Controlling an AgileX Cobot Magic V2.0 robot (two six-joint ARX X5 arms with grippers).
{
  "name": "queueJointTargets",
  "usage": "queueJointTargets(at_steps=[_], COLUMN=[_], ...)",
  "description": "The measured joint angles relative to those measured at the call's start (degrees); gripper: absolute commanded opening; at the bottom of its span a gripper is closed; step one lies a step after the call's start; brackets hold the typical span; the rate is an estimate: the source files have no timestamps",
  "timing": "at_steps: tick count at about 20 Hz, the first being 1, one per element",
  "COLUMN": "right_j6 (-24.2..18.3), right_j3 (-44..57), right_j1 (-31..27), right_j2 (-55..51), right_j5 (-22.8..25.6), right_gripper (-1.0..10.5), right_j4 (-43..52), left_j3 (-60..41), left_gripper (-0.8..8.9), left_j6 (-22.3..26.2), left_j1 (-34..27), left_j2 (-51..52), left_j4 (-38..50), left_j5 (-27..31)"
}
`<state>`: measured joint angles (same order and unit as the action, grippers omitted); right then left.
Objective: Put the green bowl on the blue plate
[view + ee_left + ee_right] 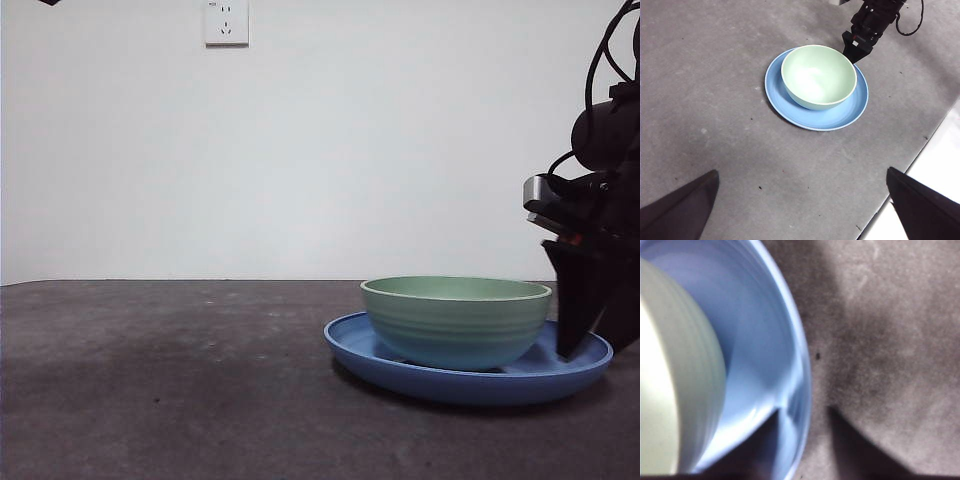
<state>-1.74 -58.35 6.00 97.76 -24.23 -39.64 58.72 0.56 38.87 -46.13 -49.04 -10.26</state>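
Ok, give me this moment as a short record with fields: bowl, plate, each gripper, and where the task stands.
bowl: green bowl sits upright inside the blue plate, off centre
plate: flat on the dark table
right gripper: right gripper low at the plate's rim beside the bowl, holding nothing; one jaw tip over the rim, the other outside it
left gripper: left gripper raised and away from the dishes, jaws wide apart
task: bowl is on the plate

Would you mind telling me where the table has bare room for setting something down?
The table is bare between the blue plate and the left gripper. It is crowded where the right gripper stands at the plate's rim beside the green bowl.
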Motion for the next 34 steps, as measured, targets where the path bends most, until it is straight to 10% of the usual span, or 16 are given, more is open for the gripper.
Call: queueJointTargets(at_steps=[17,34], right_j6=[4.26,17.25], right_j3=[-7.76,-9.75], right_j1=[0.42,16.79], right_j2=[0.24,4.20], right_j5=[-4.74,-6.88], right_gripper=[0.1,0.1], right_j4=[-4.44,5.86], left_j3=[0.00,0.00], left_gripper=[5.63,5.63], left_j6=[0.00,0.00], left_j1=[0.00,0.00], left_j2=[0.02,0.02], left_j4=[0.00,0.02], left_j5=[0.00,0.00])
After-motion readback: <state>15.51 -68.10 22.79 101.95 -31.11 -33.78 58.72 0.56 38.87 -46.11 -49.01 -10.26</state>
